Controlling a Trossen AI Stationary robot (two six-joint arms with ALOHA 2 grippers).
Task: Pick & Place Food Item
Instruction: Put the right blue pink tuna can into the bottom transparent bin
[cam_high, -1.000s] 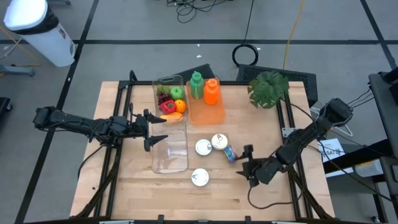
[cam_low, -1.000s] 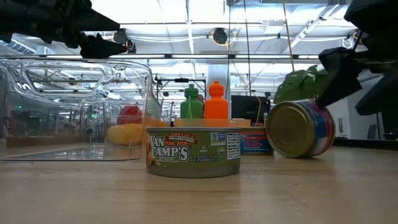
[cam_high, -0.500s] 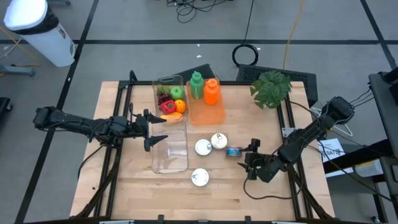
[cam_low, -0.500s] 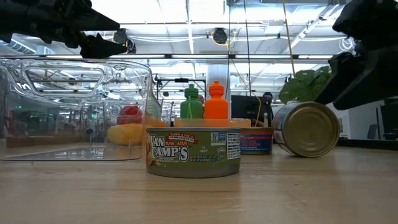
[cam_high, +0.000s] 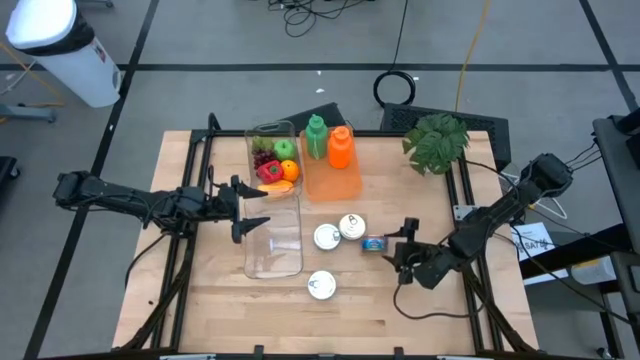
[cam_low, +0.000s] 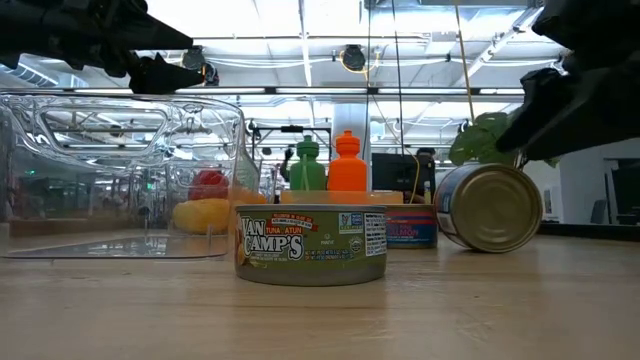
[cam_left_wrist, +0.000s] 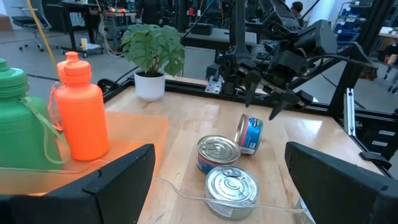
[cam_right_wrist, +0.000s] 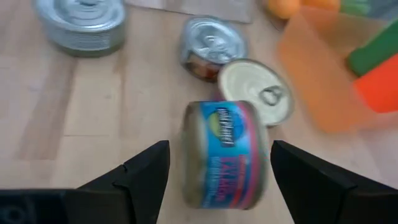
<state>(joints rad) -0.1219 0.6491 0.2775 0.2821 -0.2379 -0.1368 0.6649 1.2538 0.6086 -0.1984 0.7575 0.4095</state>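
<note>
We see the right gripper (cam_high: 398, 251) low over the worktop (cam_high: 400, 310), toward its right side, with its jaws apart. They point at the blue-labelled can (cam_high: 375, 243), which lies on its side just ahead of them; the right wrist view shows that can (cam_right_wrist: 227, 154) between the two fingers (cam_right_wrist: 138, 176) with a gap on each side, so we read no contact. In the low view the same can (cam_low: 489, 207) rests on the wood with its metal end toward the camera.

Two upright cans (cam_high: 339, 231) stand just beside the tipped can, touching or nearly touching each other. A fourth can (cam_high: 321, 285) stands apart from them, nearer the front edge; its label reads as tuna in the low view (cam_low: 311, 244).

The left gripper (cam_high: 243, 212) hangs at the left edge of the clear container (cam_high: 272, 245), jaws apart and empty. A second clear container (cam_high: 272, 160) behind it holds mixed fruit. The orange tray (cam_high: 335, 179) carries a green bottle (cam_high: 316, 137) and an orange bottle (cam_high: 341, 146). A potted plant (cam_high: 434, 141) stands at the rear right corner.
</note>
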